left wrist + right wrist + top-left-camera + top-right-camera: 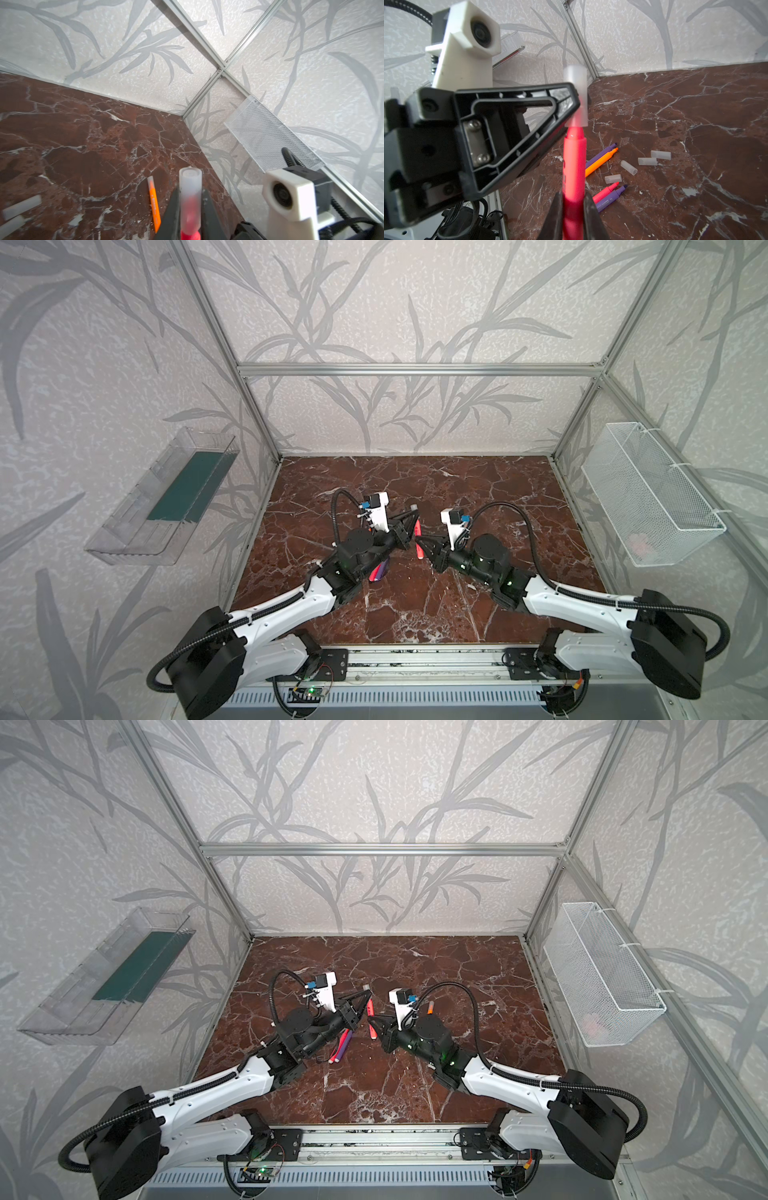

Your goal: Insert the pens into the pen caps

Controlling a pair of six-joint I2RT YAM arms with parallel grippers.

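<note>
Top views, meeting point: the left gripper and right gripper come tip to tip over the middle of the marble table, with the pink-red pen held between them.
Top views, strays: two loose pens, one pink and one purple, lie beside the left arm.
Left wrist, cap: the jaws are narrow and clamped on the translucent pen cap. The pink tip shows inside it. A capped orange pen lies just beside.
Right wrist, pen: the jaws are pinched on the barrel, low down. The cap covers the tip, but a short neck shows below its rim, so it is probably not fully home.
Right wrist, spares: loose caps and uncapped pens lie on the marble beyond.
Method: push straight along the barrel, keeping cap and pen in line. Grip the cap firmly without crushing it, and stop when the rim meets the shoulder.
</note>
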